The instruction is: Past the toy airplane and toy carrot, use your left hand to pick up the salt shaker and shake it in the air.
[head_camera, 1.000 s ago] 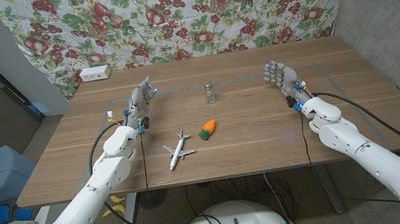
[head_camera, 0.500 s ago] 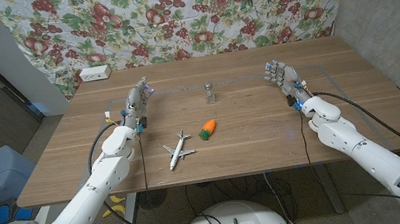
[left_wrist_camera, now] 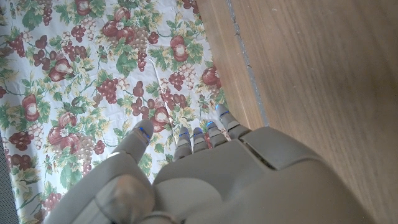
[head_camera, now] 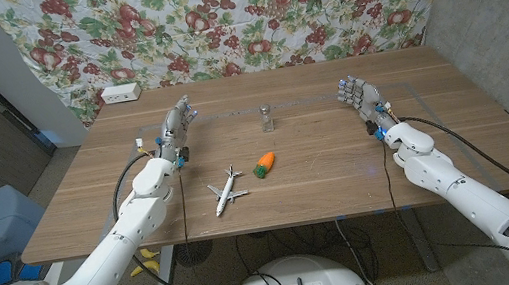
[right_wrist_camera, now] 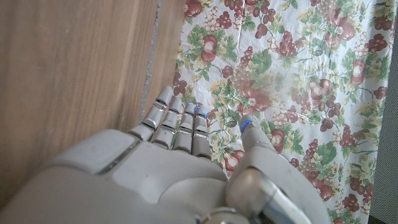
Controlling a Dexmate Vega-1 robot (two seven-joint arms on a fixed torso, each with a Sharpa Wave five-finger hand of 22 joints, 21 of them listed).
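A wooden table stands before a fruit-patterned cloth. Nearest lie a toy airplane and, just right of it, a toy carrot. Farther back, the salt shaker stands upright at centre. The left hand and right hand flank it well apart, fingers loosely extended, holding nothing.

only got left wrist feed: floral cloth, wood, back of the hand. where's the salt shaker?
Observer: Head view: the small glass salt shaker with a metal cap stands upright at the table's far middle, untouched.
Operator: left hand near it?
Observer: No. The left hand is apart from it, toward the table's left, holding nothing.
Operator: anything between me and it?
Observer: The white toy airplane and the orange toy carrot lie nearer the robot than the shaker.
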